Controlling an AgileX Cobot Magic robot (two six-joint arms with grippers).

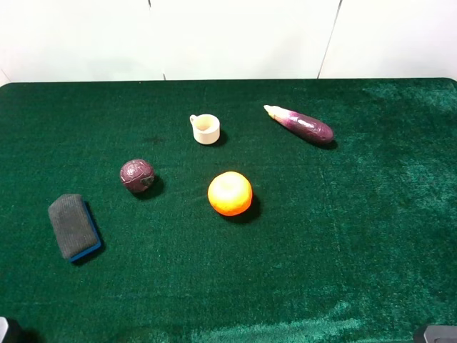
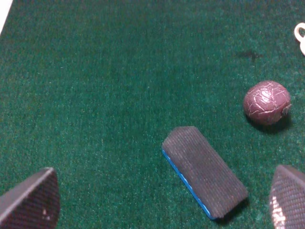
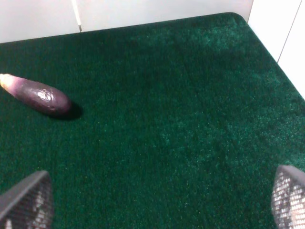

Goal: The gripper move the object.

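The object is an eraser-like block (image 1: 73,226) with a dark grey felt top and a blue base. It lies flat on the green cloth at the front left. In the left wrist view the block (image 2: 205,171) lies apart from and ahead of my left gripper (image 2: 161,204), whose jaws stand wide apart and empty. My right gripper (image 3: 157,200) is also open and empty over bare cloth at the right side of the table. In the exterior high view only slivers of the arms show at the bottom corners.
A dark red ball (image 1: 136,175) sits just behind and right of the block, and also shows in the left wrist view (image 2: 267,102). An orange (image 1: 230,193) is at the middle, a small cream cup (image 1: 206,129) behind it, a purple eggplant (image 1: 303,125) at back right, also in the right wrist view (image 3: 38,95).
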